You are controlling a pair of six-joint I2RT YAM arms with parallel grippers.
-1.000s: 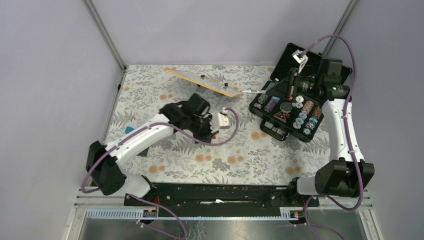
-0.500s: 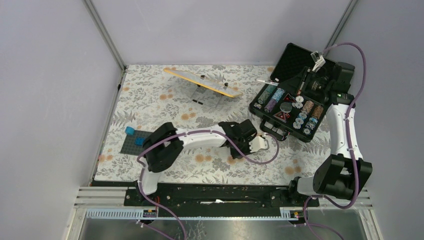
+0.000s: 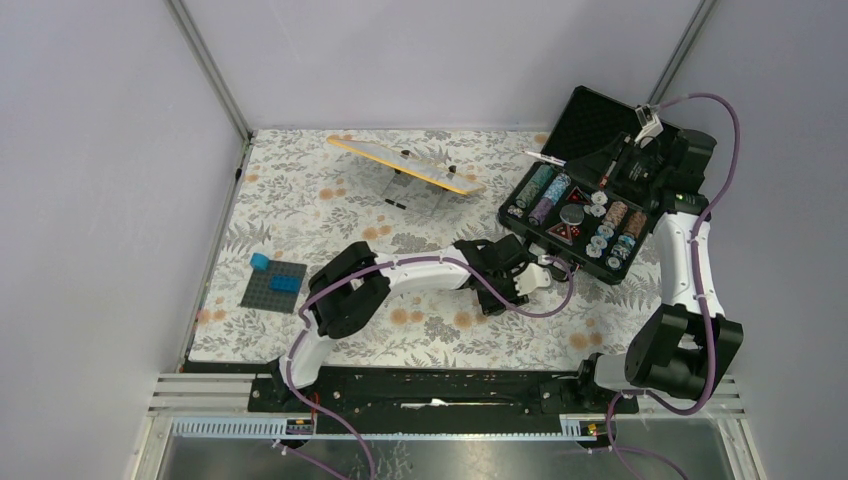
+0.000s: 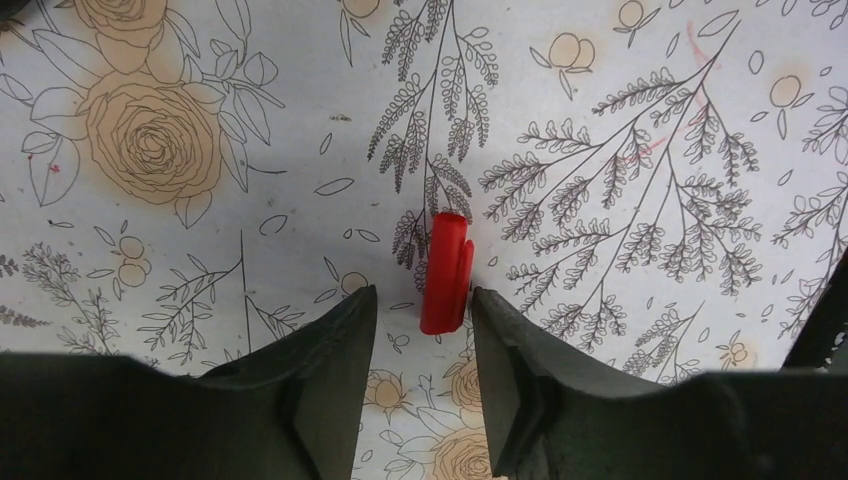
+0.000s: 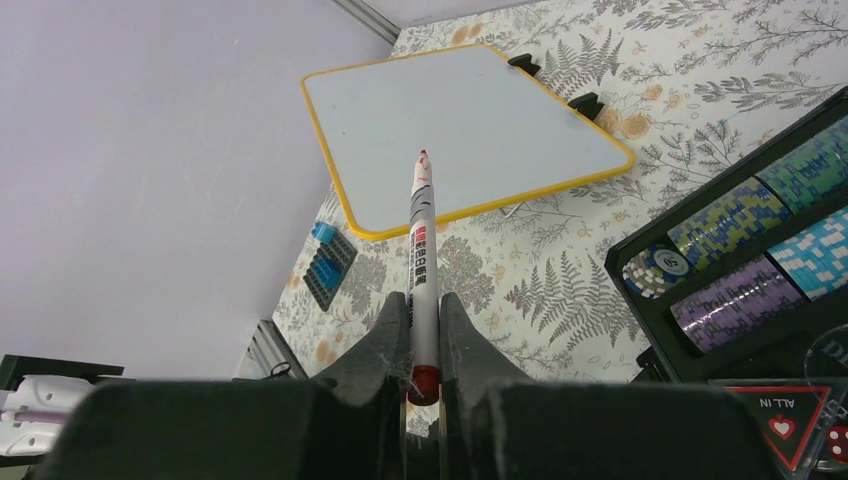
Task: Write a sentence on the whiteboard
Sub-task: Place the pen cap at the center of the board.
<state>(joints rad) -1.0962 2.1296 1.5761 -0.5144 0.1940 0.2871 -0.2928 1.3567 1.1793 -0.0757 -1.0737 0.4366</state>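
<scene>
The whiteboard (image 3: 405,166) stands tilted at the back of the table, white with an orange-yellow rim. In the right wrist view the whiteboard (image 5: 455,128) looks blank, and no red sentence shows on it. My right gripper (image 5: 424,300) is shut on a white marker (image 5: 423,250) with its red tip bare, pointing toward the board from a distance. In the top view my right gripper (image 3: 610,166) holds the marker (image 3: 545,158) above the case. My left gripper (image 4: 422,300) is open low over the cloth. A red marker cap (image 4: 446,272) lies on the cloth between its fingertips.
An open black case (image 3: 590,185) with poker chips and dice sits at the right, next to my left gripper (image 3: 538,274). A grey baseplate with blue bricks (image 3: 274,284) lies at the left. A floral cloth (image 3: 330,200) covers the table.
My left arm has swung from the table's middle left over to the right, down near the case. My right gripper has drawn the marker back from the board's edge, over the case.
</scene>
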